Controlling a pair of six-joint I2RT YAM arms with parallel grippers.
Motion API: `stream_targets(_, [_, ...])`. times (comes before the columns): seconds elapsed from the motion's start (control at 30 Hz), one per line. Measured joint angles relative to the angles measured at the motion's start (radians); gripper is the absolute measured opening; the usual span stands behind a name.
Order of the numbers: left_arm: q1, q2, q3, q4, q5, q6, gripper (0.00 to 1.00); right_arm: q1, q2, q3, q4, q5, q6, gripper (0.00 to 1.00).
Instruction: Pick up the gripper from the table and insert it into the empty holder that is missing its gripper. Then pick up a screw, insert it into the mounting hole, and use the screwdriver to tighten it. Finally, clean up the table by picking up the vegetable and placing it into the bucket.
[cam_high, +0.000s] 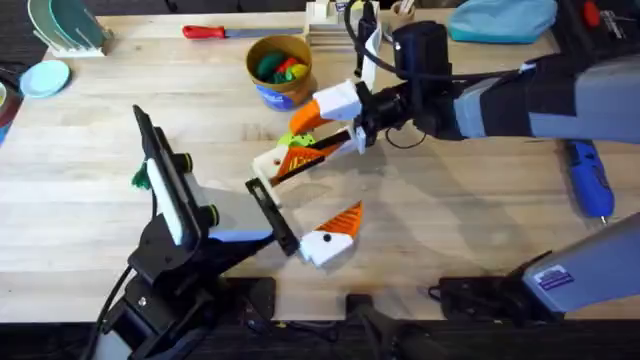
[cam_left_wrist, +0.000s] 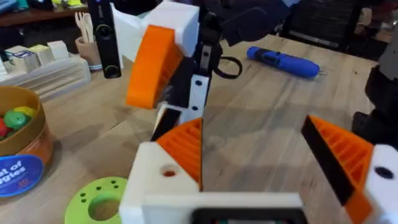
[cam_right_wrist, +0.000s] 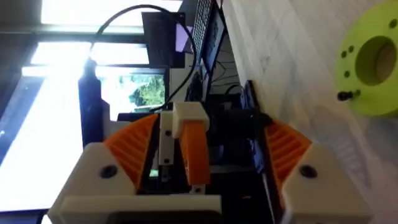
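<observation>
The left gripper (cam_left_wrist: 252, 134), low over the near part of the bench (cam_high: 460, 220), has its jaws spread wide and holds nothing. Its two white blocks with ribbed orange pads stand well apart, one over bare wood and the other up close to the right gripper (cam_right_wrist: 211, 130).

The right arm reaches in from the right to the middle of the bench. Its jaws stand partly open, ribbed orange pads facing each other. In the right wrist view a white block with an orange wedge (cam_right_wrist: 191, 137) stands in the gap between them, nearer one pad than the other. Whether either pad touches it cannot be told, nor whether this piece is loose or belongs to the left arm's near finger.

A flat green disc (cam_left_wrist: 99, 199) with a round hole lies on the bench just beside both grippers.

The bucket (cam_high: 262, 92) stands upright behind them toward the far edge, holding green, yellow and red toy vegetables (cam_high: 280, 68).

The blue screwdriver (cam_high: 590, 180) lies flat on the right side of the bench, well apart from both grippers. A red-handled screwdriver (cam_high: 205, 32) lies along the far edge, left of the bucket.

A pale cup (cam_left_wrist: 90, 53) in the left wrist view holds wooden utensils.
</observation>
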Motion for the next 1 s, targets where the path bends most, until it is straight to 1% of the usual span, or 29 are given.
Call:
stream_targets(0.1, [0.000,0.000,0.000,0.000,-0.002,0.000,0.994,-0.025,0.000,0.000,0.000,0.054,-0.016,0.856])
stream_targets(0.2, [0.000,0.000,0.000,0.000,-0.013,0.003,0.993,-0.052,0.000,0.000,0.000,0.143,-0.035,0.859])
stream_targets(0.27, [0.000,0.000,0.000,0.000,-0.035,0.003,0.993,-0.062,0.000,0.006,-0.021,0.197,-0.059,0.860])
stream_targets(0.37, [0.000,0.000,0.000,-0.002,-0.096,0.003,0.994,-0.063,0.000,0.053,-0.141,0.269,-0.121,0.860])
stream_targets(0.47, [0.000,0.000,0.000,-0.004,-0.188,0.004,0.993,-0.062,0.000,0.138,-0.368,0.344,-0.221,0.862])
stream_targets(0.53, [0.000,0.000,0.000,-0.006,-0.268,0.006,0.993,-0.061,0.000,0.198,-0.527,0.400,-0.305,0.864])
stream_targets(0.63, [0.000,0.000,0.000,-0.007,-0.408,0.006,0.993,-0.061,0.000,0.271,-0.696,0.479,-0.430,0.864])
stream_targets(0.73, [0.000,0.000,0.000,-0.007,-0.556,0.006,0.993,-0.061,0.000,0.319,-0.773,0.534,-0.527,0.863])
stream_targets(0.83, [0.000,0.000,0.000,-0.001,-0.673,0.006,0.993,-0.060,0.000,0.336,-0.783,0.561,-0.584,0.866])
stream_targets(0.93, [0.000,0.000,0.000,0.002,-0.770,0.015,0.993,-0.057,0.000,0.337,-0.791,0.579,-0.615,0.864])
stream_targets(1.0, [0.000,0.000,0.000,0.003,-0.815,0.032,0.993,-0.049,0.000,0.337,-0.806,0.590,-0.637,0.866])
